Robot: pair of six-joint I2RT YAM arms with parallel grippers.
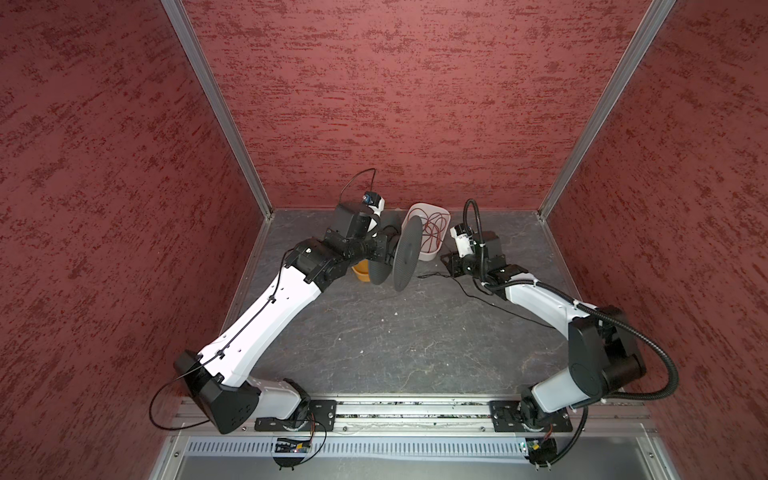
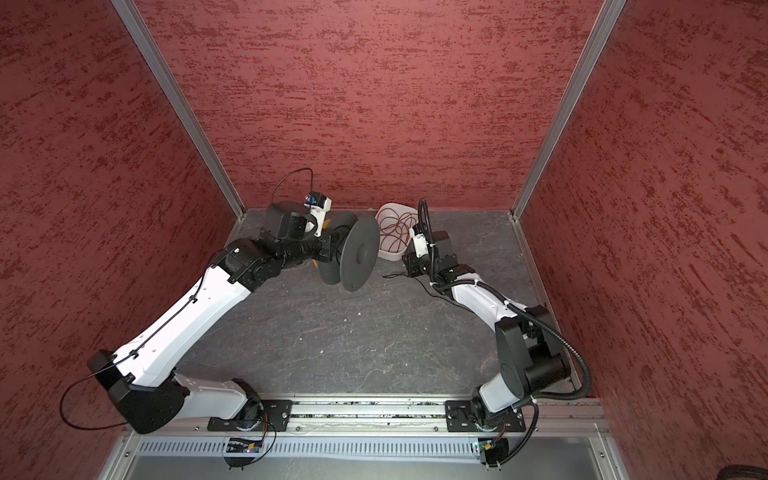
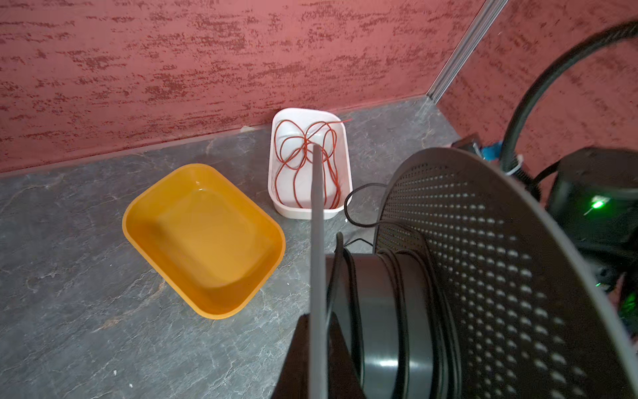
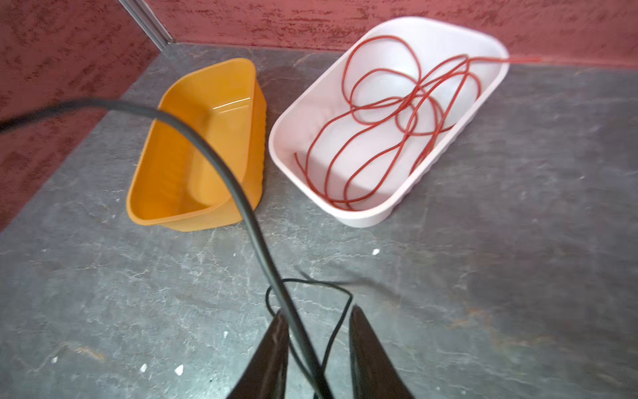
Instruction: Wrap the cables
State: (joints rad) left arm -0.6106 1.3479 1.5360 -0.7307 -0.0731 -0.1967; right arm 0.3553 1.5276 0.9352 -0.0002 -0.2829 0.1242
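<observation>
My left gripper [image 3: 319, 316] is shut on the thin grey flange of a black spool [image 3: 390, 311], and holds the spool on edge above the table in both top views [image 1: 409, 253] [image 2: 359, 253]. Turns of the black cable [image 3: 348, 207] lie round the spool's hub, and a loop of it hangs off toward the table. My right gripper [image 4: 316, 311] is low over the table to the right of the spool [image 1: 446, 262]. It is open, and a loop of the thin black cable [image 4: 340, 317] passes loosely between its fingers. More of the cable trails over the table under the right arm [image 1: 461, 286].
An empty yellow tray [image 3: 138, 207] sits behind the spool. Beside it, by the back wall, a white tray [image 4: 379, 217] holds a loose red wire [image 4: 379, 103]. Red walls close in the back and both sides of the grey table.
</observation>
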